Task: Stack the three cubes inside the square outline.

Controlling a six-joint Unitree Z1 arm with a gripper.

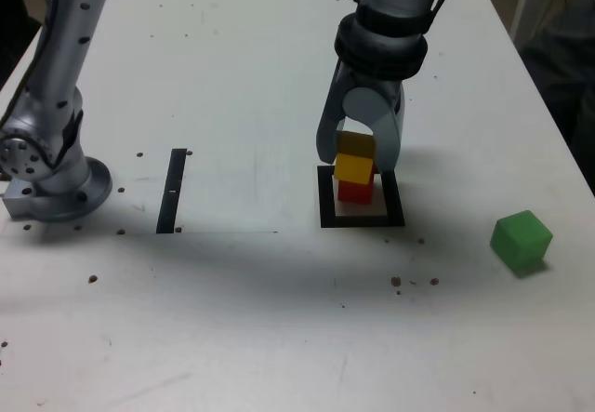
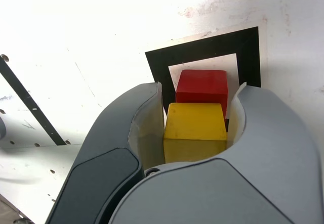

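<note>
The gripper (image 1: 357,156) hangs straight down over the square outline (image 1: 362,219), its jaws set either side of the yellow cube (image 1: 353,166), which sits on top of the red cube (image 1: 355,190) inside that outline. From the wrist view the jaws stand only barely wider than the yellow cube (image 2: 195,129): the pale inner pads (image 2: 149,128) lie right along its sides, and I cannot tell whether they still press it or have a sliver of gap. The yellow cube looks turned slightly off square from the red cube (image 2: 201,86) beneath. The jaws hide the sides of the yellow cube in the exterior view. The green cube (image 1: 522,240) rests alone on the white worktop (image 1: 279,319), well apart toward the exterior view's right. A narrow black strip (image 1: 172,191) lies off to that view's left, near the arm's base (image 1: 51,184).
</note>
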